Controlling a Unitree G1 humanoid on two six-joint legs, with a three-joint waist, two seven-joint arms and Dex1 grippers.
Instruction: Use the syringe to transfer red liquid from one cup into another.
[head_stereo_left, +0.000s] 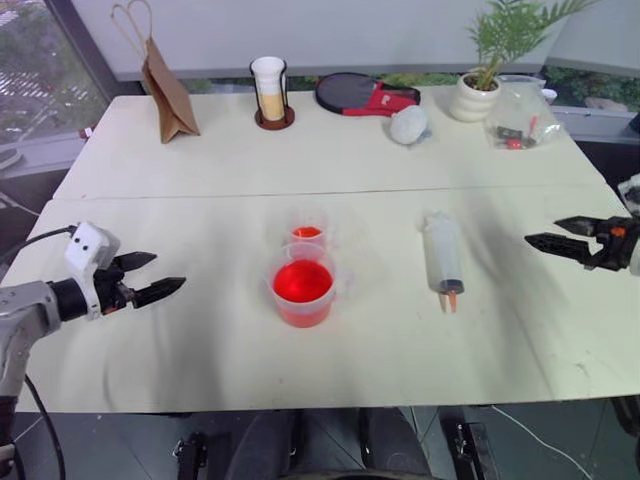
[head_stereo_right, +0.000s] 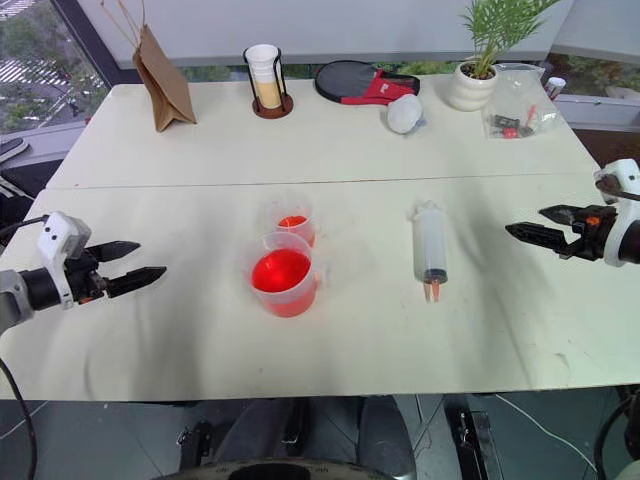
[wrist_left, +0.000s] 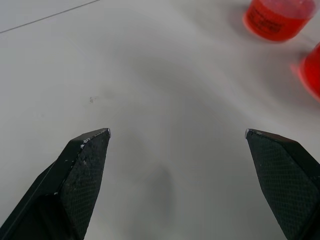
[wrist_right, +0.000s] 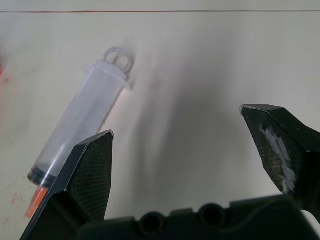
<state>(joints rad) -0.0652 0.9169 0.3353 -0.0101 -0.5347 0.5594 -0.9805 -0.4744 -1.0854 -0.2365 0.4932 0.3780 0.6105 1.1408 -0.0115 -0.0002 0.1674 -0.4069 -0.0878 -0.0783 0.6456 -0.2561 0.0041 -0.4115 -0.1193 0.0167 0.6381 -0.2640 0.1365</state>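
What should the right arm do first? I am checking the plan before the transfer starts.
Probably reach the right gripper toward the syringe, since it lies flat on the table, untouched, nearer that arm than the left gripper. Both grippers are open and empty, and the beaker holds red liquid beside the small cup.

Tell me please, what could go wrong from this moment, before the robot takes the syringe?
1. The syringe lies flat on the table, so the open right gripper may push or roll it instead of gripping it.
2. The small cup stands directly behind the beaker, seemingly touching; reaching one could tip the other and spill red liquid.
3. The open left gripper hovers at cup height well to the left of the beaker and might knock it if it moves that way.
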